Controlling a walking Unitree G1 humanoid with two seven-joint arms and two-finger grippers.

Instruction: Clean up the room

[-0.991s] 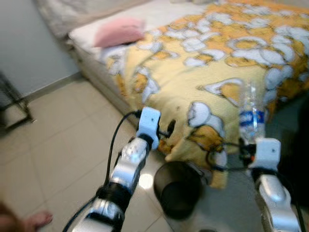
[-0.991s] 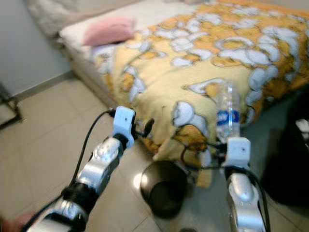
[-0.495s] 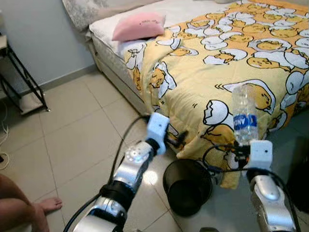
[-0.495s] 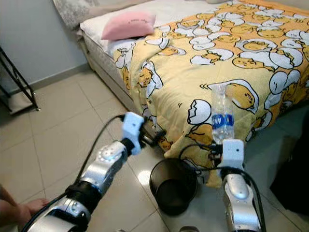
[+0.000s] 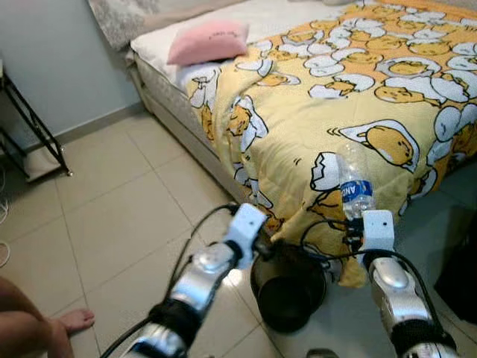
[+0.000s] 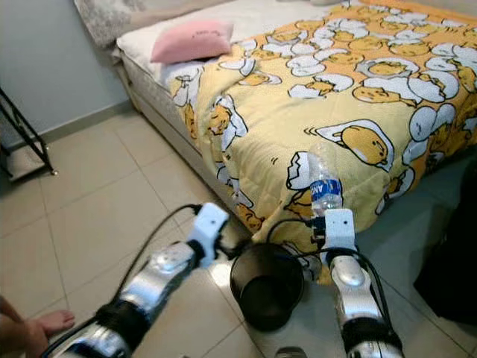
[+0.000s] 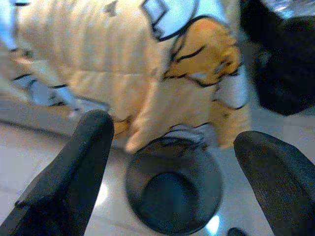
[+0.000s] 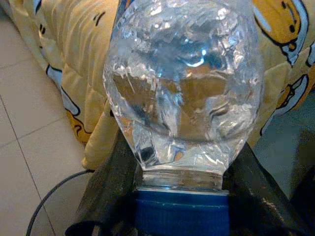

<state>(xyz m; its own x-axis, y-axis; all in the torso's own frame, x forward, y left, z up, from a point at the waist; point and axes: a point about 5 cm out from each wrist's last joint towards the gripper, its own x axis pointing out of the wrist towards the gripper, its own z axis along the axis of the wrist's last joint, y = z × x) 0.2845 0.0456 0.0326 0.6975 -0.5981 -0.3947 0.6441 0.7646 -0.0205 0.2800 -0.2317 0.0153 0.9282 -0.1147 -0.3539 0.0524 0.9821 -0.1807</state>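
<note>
The right claw (image 5: 356,224), clenched on the clear bottle (image 5: 353,181), has dropped lower and nearer the black bin (image 5: 288,292) on the floor at the bed's (image 5: 313,97) corner (left claw (image 7: 172,162) released above it), so disposal looks close.

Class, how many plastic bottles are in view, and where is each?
1: a clear plastic bottle with a blue label, held by its cap end in the right gripper beside the round black waste bin. Others may be hidden.
</note>
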